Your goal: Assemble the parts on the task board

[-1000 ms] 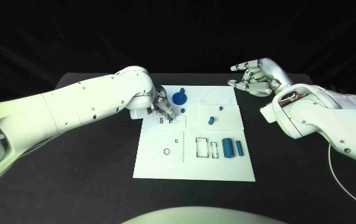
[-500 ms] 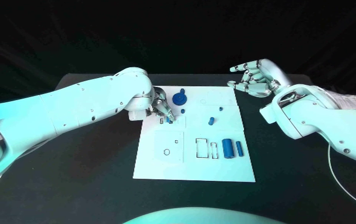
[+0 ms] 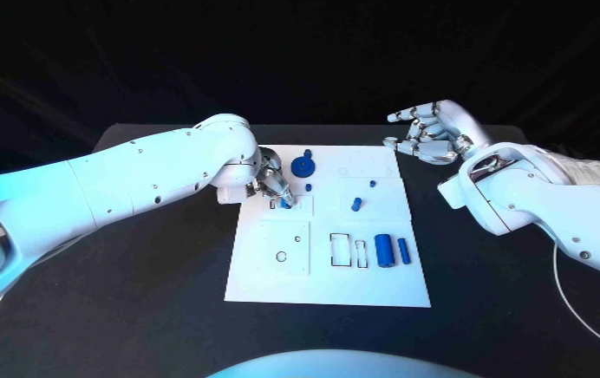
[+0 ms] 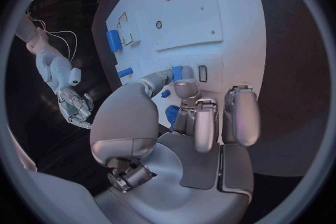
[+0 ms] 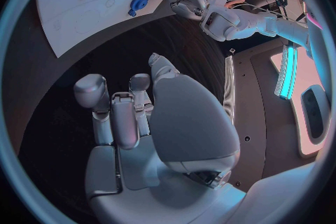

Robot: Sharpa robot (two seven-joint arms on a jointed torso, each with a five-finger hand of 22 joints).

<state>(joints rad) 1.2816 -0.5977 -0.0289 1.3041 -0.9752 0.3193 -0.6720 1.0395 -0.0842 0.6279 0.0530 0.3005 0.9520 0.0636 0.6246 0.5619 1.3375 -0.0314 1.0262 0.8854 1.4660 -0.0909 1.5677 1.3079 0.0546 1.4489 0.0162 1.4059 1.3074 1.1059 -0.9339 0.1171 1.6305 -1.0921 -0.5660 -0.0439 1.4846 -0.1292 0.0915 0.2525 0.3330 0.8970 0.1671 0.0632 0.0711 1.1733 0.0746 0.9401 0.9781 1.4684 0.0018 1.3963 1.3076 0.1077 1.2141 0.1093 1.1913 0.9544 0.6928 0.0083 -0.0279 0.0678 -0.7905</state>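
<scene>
A small blue part (image 4: 177, 72) is pinched between the fingertips of the left hand (image 3: 271, 180) at the far left region of the task board (image 3: 269, 283), beside a slot. The right hand (image 3: 432, 133) is held off the board's far right corner, fingers loosely curled and apart, nothing gripped. Two blue cylinders (image 3: 385, 250) lie near right on the board.

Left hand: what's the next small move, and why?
Probably let go of the small blue part on the slot outline beneath it. The left hand pinches that part on the task board, and its fingers haven't let go. The right hand hovers off the board holding nothing, so it needn't move.
</scene>
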